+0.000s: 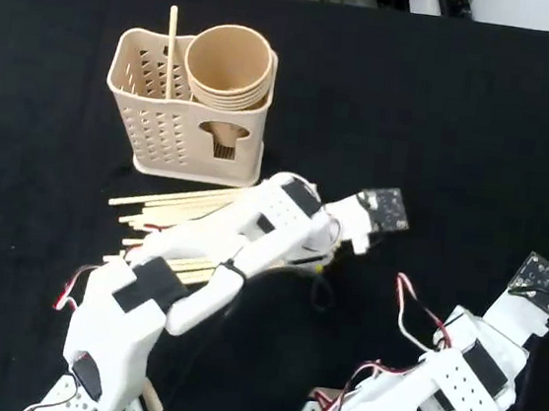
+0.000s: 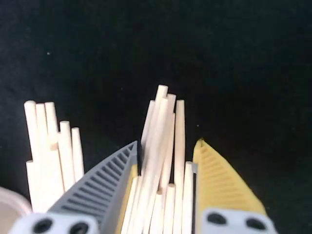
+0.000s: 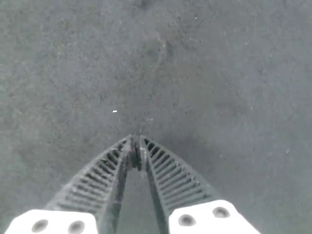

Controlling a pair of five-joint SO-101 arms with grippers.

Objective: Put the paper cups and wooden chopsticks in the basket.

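A beige slotted basket [image 1: 153, 142] stands at the back left. It holds a stack of paper cups [image 1: 229, 62] and one upright wooden chopstick [image 1: 171, 45]. More wooden chopsticks [image 1: 170, 204] lie in a loose pile in front of the basket, partly under my left arm [image 1: 252, 233]. My left gripper [image 2: 168, 145] is low over the cloth, part open, with a bunch of chopsticks [image 2: 163, 126] between its grey and yellow fingers. Another group of chopsticks [image 2: 48, 141] lies just outside the grey finger. My right gripper [image 3: 136, 141] hangs shut and empty over bare cloth.
A black cloth [image 1: 463, 118] covers the whole table. My right arm [image 1: 474, 367] rests at the front right, away from the basket and the pile. Red and white cables run along both arms.
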